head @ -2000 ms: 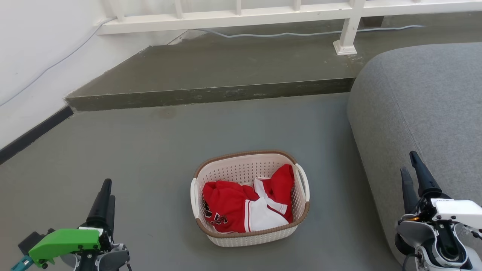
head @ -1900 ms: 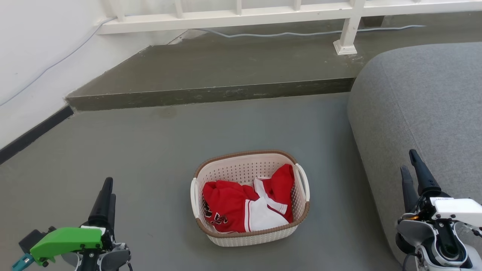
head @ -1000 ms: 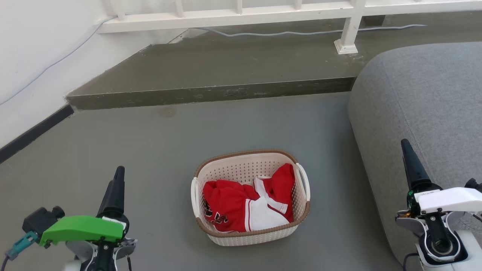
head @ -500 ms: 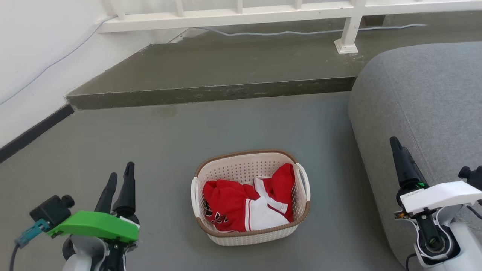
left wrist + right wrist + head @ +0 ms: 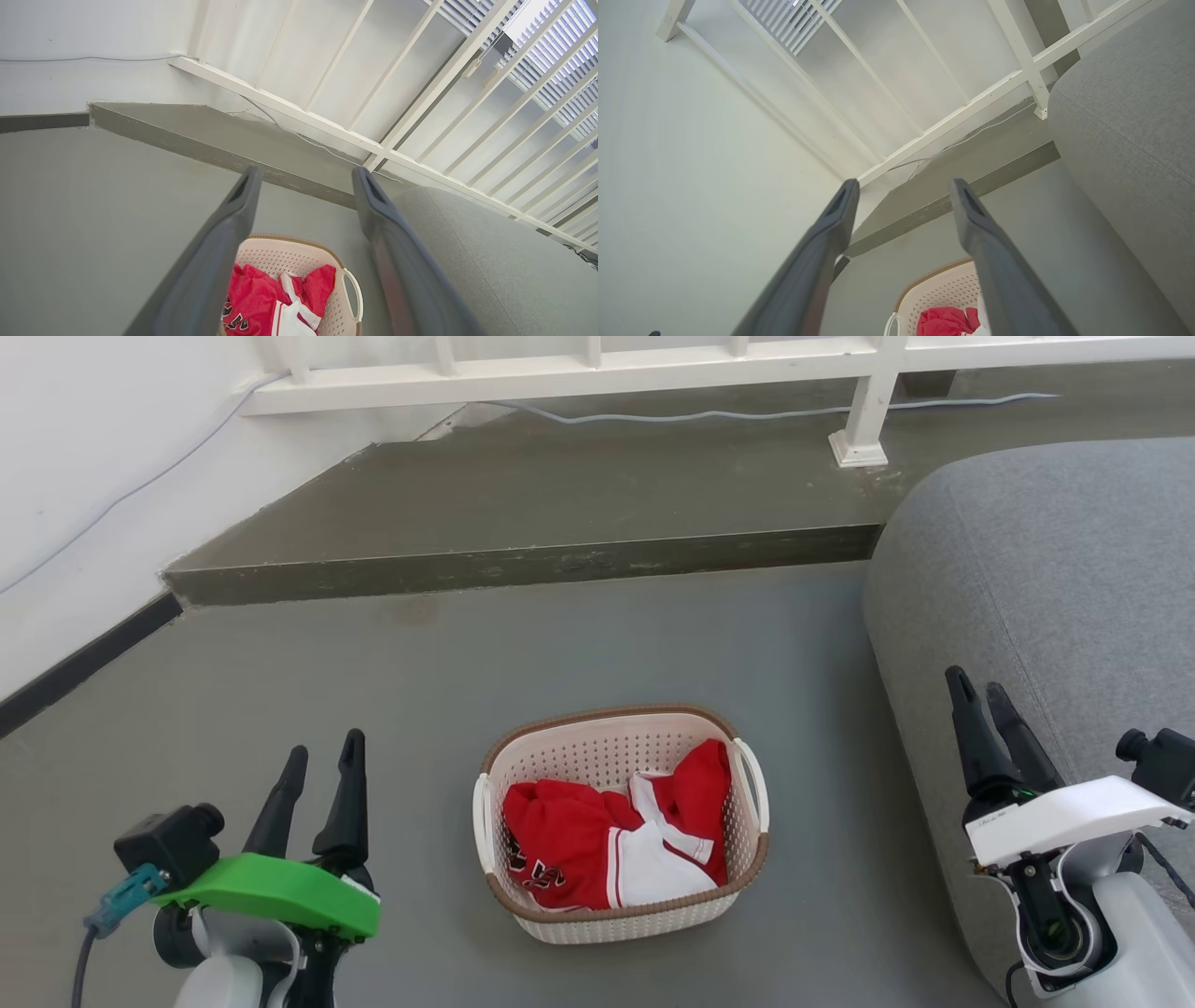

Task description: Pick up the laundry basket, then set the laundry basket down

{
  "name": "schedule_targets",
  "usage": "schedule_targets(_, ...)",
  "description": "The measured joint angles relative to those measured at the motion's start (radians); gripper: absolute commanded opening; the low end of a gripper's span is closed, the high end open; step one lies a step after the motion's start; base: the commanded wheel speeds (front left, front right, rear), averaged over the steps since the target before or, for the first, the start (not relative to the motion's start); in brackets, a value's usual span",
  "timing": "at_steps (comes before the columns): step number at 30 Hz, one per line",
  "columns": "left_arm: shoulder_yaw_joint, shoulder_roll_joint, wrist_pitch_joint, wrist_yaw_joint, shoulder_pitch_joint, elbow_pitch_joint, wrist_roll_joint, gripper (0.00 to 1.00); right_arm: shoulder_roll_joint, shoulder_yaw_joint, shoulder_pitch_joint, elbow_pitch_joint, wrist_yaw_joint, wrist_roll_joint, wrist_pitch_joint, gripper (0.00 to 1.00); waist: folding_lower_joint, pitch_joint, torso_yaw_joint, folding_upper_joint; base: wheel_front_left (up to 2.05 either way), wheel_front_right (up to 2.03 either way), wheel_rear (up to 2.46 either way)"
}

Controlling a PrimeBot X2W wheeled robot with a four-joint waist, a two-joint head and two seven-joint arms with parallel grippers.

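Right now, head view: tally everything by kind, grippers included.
laundry basket: 1
clothing heap: 1
sofa: 1
grippers: 2 (left gripper, right gripper)
Total: 5

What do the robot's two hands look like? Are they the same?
Nearly. Each has two long, dark, tapering fingers. The left hand wears a bright green cover with a teal plug and grey cable; the right hand wears a white cover. Each carries a small black camera.
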State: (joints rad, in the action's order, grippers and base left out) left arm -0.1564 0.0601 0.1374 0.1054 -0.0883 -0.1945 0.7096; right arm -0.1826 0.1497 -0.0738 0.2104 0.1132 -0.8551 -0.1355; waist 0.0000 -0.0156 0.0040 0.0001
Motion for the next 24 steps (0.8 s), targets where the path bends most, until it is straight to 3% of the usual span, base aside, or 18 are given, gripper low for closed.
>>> schedule_targets(24, -0.037, -0.011, 0.069, 0.000, -0.004, 0.022, -0.275, 1.00, -0.001, 0.052, -0.007, -0.004, 0.001, 0.274, -0.069, 1.00, 0.0000, -0.002, 0.002, 0.0000, 0.00, 0.00, 0.00)
